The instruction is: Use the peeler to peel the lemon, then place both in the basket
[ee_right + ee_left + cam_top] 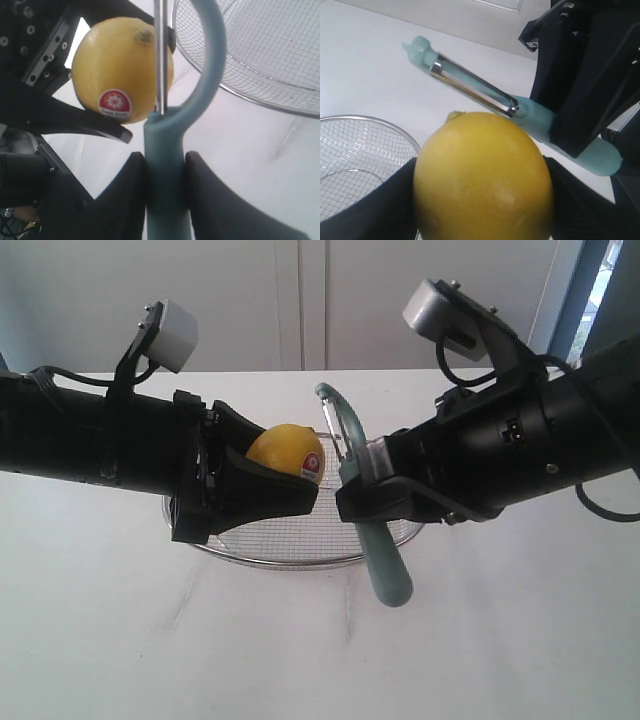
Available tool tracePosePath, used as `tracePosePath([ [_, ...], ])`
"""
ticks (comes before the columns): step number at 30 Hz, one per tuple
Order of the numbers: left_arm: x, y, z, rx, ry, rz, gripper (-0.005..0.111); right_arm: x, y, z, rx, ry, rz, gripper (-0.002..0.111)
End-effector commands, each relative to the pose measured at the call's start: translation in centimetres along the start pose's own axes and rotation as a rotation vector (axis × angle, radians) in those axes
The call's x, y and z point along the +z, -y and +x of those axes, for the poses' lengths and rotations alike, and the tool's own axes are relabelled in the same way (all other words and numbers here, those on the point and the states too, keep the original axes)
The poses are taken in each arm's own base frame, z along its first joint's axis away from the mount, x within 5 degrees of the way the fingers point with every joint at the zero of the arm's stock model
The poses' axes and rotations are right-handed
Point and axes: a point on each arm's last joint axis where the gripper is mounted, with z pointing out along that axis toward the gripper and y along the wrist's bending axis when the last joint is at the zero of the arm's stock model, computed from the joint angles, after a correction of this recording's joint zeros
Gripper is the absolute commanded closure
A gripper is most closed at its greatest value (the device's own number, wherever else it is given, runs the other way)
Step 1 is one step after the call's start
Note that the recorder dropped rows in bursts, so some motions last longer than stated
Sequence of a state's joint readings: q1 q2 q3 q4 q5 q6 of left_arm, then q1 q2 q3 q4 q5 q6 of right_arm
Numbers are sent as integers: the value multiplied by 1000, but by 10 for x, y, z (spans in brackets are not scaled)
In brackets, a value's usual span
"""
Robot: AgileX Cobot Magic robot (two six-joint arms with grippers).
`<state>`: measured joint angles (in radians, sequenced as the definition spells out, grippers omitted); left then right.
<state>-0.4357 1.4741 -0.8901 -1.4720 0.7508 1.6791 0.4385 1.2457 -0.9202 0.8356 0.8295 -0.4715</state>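
My left gripper [285, 475] is shut on the yellow lemon [286, 454], holding it in the air above the wire basket [290, 540]. The lemon [482, 175] fills the left wrist view between both black fingers; its red-and-white sticker [115, 104] faces the right wrist camera. My right gripper [362, 485] is shut on the teal handle of the peeler [378, 550], head up and handle end hanging down. The metal blade [160, 55] is just clear of the side of the lemon [117, 67]. The peeler [485, 95] crosses just behind the lemon's top.
The basket rim [370, 120] sits on a white marble-look table [320, 650] under both grippers. A pale cabinet wall [300, 300] stands behind the table. The mesh of the basket [270, 55] shows beside the peeler head.
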Motion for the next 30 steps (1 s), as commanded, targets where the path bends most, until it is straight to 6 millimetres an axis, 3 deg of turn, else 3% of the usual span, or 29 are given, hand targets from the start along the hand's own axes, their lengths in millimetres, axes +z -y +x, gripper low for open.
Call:
tracePosePath([
  [1, 0, 5, -4, -16, 37, 24, 107, 7, 5, 1, 17, -23, 7, 108],
  [16, 0, 5, -4, -17, 39, 23, 107, 35, 22, 3, 75, -131, 7, 108],
  [30, 0, 5, -4, -17, 39, 23, 107, 42, 20, 4, 53, -157, -70, 108],
])
